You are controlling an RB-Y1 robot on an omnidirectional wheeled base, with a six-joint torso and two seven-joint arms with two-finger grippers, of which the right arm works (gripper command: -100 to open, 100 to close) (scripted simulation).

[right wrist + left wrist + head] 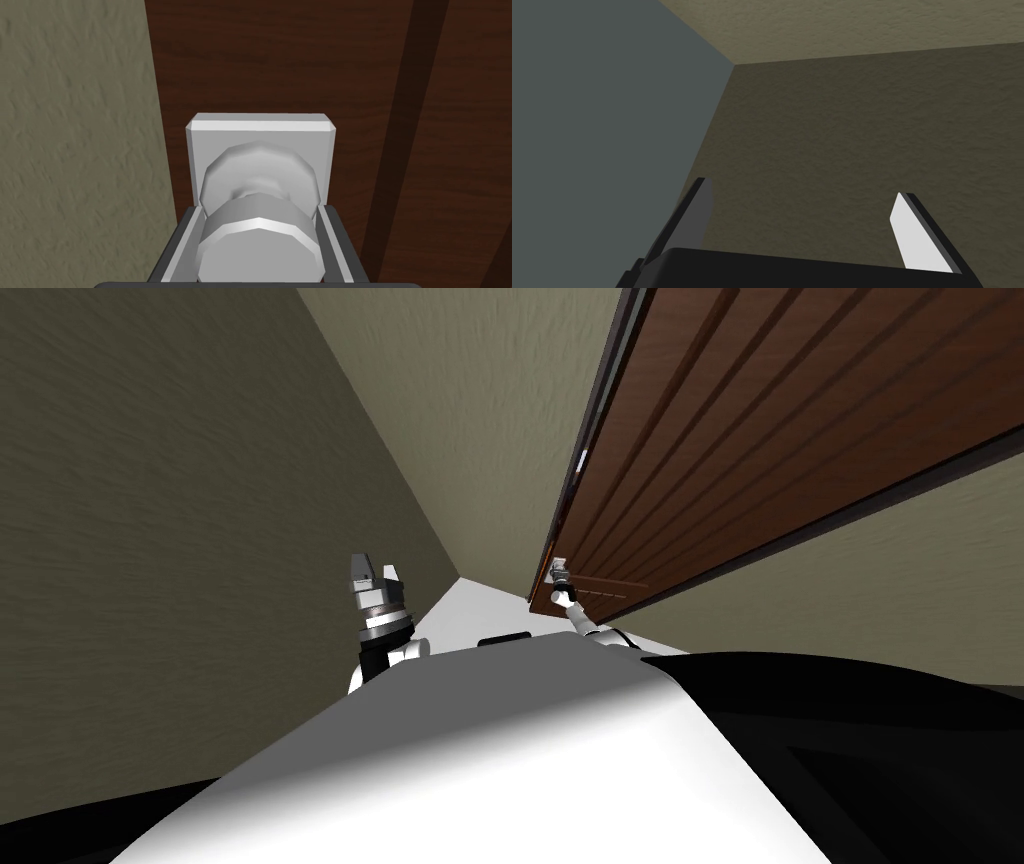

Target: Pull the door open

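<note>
A dark brown panelled door [760, 438] stands ahead on my right, its free edge swung a little off the dark frame. Its light grey round knob [257, 240] sits on a square plate [260, 135] close to the door's edge. My right gripper [259, 235] is shut on the knob, one finger pressing each side; the head view shows it [559, 576] small at the door's edge. My left gripper [372, 573] is raised beside my chest, away from the door, and it [802, 220] is open with nothing between the fingers.
An olive textured wall [150, 538] runs close along my left and another [480, 408] closes the far end of this narrow passage. A strip of pale floor [480, 613] shows ahead. More olive wall [75, 150] borders the door by the knob.
</note>
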